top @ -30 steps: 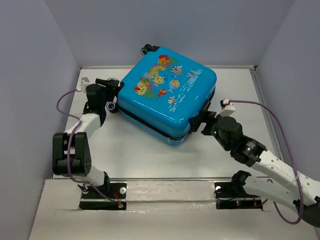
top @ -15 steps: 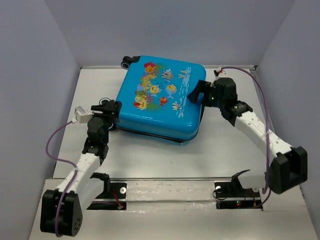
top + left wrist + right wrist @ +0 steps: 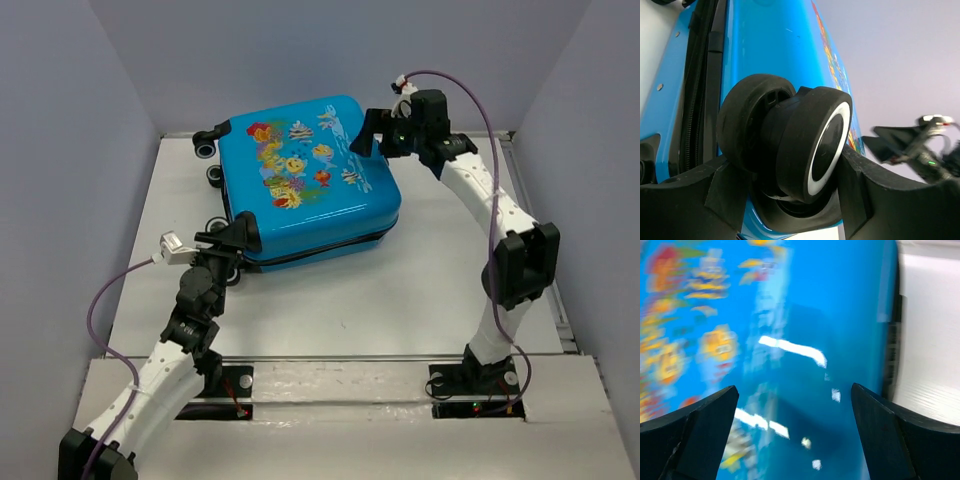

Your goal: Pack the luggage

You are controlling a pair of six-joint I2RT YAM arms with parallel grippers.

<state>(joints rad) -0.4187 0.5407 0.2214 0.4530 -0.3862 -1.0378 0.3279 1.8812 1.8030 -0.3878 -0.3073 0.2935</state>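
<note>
One blue suitcase [image 3: 305, 185] is seen, and no other thing to pack is seen. It is laid flat on the worktop [image 3: 400, 300], fish picture up, close to the far edge and a bit toward the left side. It is shut.

A black-and-white wheel [image 3: 810, 145] at its near left corner is held between the left fingers [image 3: 690, 200]. The right fingers [image 3: 690, 440] are spread wide over the far right corner of the lid, and nothing is held in them.

The shell is likely hard, smooth and slippery, so it can be pushed and slid but not squeezed. It is too wide to be gripped whole. It is best taken by a wheel or by the edge of the lid. More wheels are seen along its left side, but not all can be counted.
</note>
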